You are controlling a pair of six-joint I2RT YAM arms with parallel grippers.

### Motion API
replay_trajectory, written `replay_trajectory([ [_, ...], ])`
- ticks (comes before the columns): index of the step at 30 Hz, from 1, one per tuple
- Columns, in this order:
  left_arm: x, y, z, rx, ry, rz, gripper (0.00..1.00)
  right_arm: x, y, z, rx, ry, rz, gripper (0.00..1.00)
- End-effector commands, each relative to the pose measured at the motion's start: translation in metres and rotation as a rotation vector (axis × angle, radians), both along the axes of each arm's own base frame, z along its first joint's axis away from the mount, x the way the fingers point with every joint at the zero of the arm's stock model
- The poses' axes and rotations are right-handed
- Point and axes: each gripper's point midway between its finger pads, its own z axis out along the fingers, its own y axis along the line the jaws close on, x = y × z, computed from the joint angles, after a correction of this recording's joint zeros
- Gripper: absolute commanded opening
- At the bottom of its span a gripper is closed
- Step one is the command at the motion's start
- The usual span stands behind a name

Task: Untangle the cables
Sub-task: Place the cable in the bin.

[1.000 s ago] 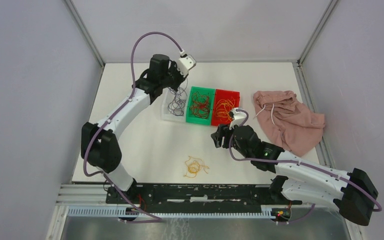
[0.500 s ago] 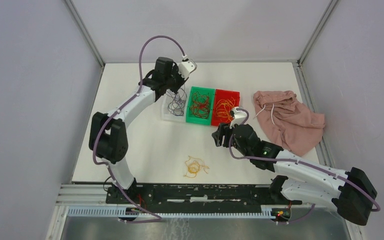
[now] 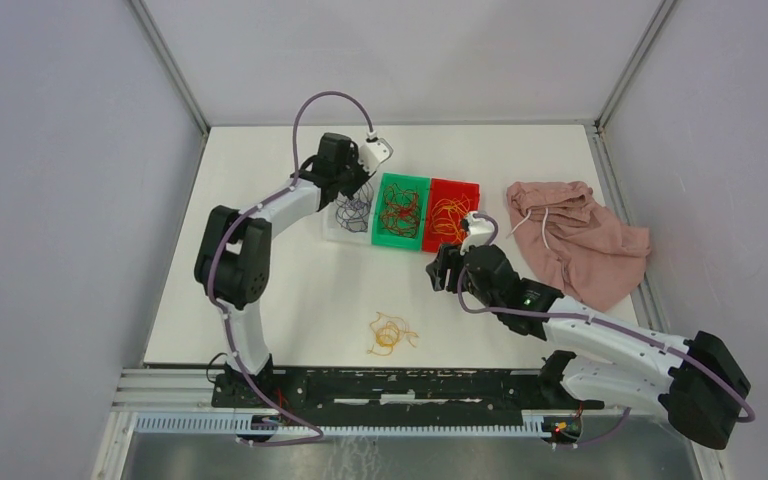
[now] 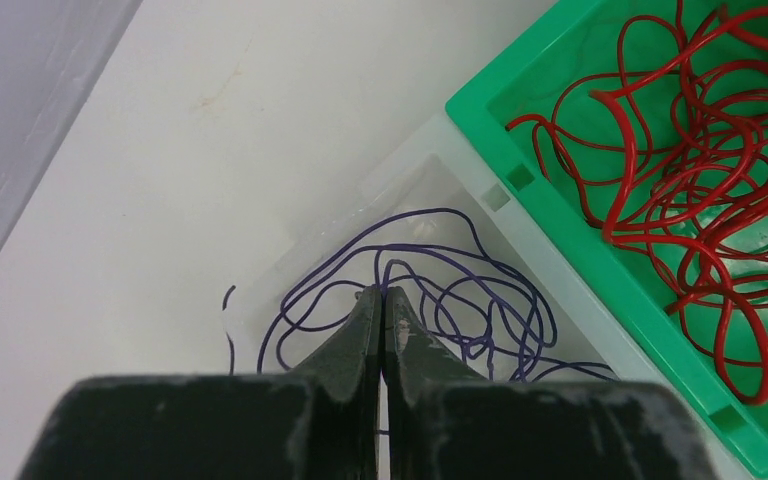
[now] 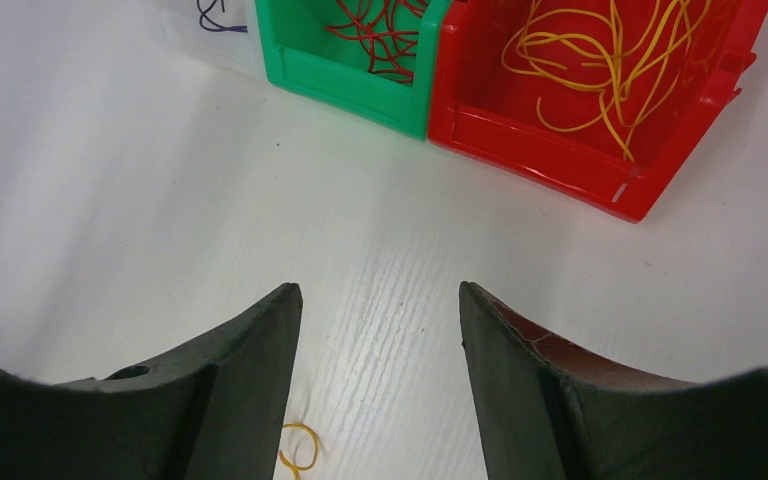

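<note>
One seemingly limp, light cable clump (image 3: 391, 334) (lower centre): pinch an outer loop. Left end effector (image 4: 382, 292) closed, right end effector (image 5: 378, 300) open.

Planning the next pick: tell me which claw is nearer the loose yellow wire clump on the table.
Right. The right claw hovers just beyond the clump; the left claw is farther back, over the clear bin.

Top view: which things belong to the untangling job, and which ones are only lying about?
Belong to the job: purple wires in the clear bin; red wires in the green bin; yellow wires in the red bin; loose yellow clump on the table.
Lying about: pink cloth with its white drawstring.
</note>
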Motion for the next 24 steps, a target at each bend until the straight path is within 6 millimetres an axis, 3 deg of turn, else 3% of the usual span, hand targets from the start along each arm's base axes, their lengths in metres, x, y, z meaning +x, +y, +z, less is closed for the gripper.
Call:
replay_trajectory([
  [1, 0.016, -0.019, -0.002, -0.032, -0.054, -0.023, 0.03, 0.007, 0.005, 0.018, 0.043, -0.02, -0.007, 0.65],
  [5, 0.012, -0.022, -0.027, -0.013, -0.001, -0.015, 0.03, 0.008, 0.003, 0.02, 0.04, -0.018, -0.01, 0.65],
  [6, 0.012, -0.024, -0.027, -0.02, 0.013, -0.012, 0.11, 0.007, 0.002, 0.02, 0.041, -0.017, -0.008, 0.65],
  [8, 0.011, -0.027, -0.018, -0.031, 0.034, -0.02, 0.43, 0.007, 0.002, 0.021, 0.043, -0.016, -0.006, 0.65],
  [9, 0.012, -0.028, -0.009, -0.038, 0.032, -0.023, 0.52, 0.007, 0.003, 0.022, 0.045, -0.016, -0.002, 0.65],
  [16, -0.006, -0.03, 0.06, -0.12, 0.114, -0.111, 0.98, 0.005, 0.013, 0.023, 0.051, -0.012, 0.054, 0.67],
  [20, -0.015, -0.018, 0.089, -0.136, 0.098, -0.121, 0.99, -0.004, 0.038, 0.02, 0.04, 0.01, 0.213, 0.73],
  [24, -0.027, -0.001, 0.097, -0.139, 0.129, -0.109, 0.99, -0.02, 0.062, 0.002, 0.004, 0.075, 0.402, 0.77],
])
